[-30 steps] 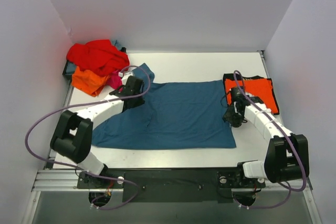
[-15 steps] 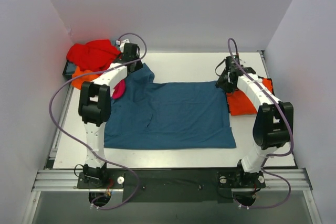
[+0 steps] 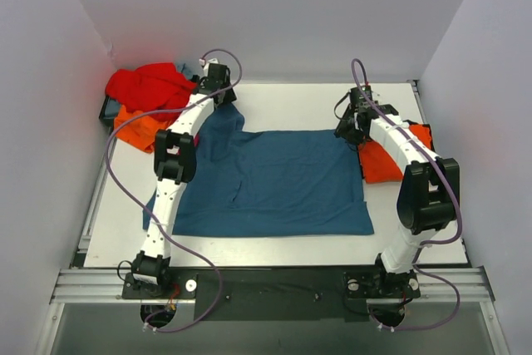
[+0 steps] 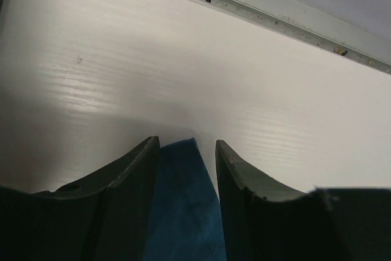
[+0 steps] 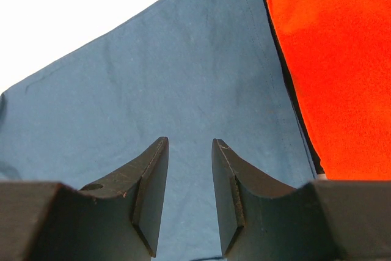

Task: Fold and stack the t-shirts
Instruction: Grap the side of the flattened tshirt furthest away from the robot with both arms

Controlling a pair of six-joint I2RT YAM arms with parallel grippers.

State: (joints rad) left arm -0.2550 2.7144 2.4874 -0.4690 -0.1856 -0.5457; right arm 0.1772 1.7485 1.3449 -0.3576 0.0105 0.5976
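A teal blue t-shirt (image 3: pixel 274 180) lies spread flat across the middle of the table. My left gripper (image 3: pixel 220 96) is at the shirt's far left sleeve. In the left wrist view its jaws (image 4: pixel 187 141) stand apart with the blue sleeve tip (image 4: pixel 183 200) between them. My right gripper (image 3: pixel 350 130) is at the shirt's far right corner. It is open (image 5: pixel 189 140) and empty well above the blue cloth (image 5: pixel 153 77). An orange shirt (image 3: pixel 391 160) lies at the right, also in the right wrist view (image 5: pixel 330 59). Red (image 3: pixel 150 85) and orange (image 3: pixel 137 126) shirts are piled at the back left.
A black cloth edge (image 5: pixel 276 47) runs between the blue shirt and the right orange shirt. A metal rail (image 4: pixel 275 19) borders the table's back edge, with white walls close behind and at both sides. A dark box (image 3: pixel 106 110) sits under the back-left pile.
Both arms have stretched toward the back of the table. The left gripper moved from the left sleeve area up to the sleeve tip. The right gripper moved from the shirt's right edge to its far right corner.
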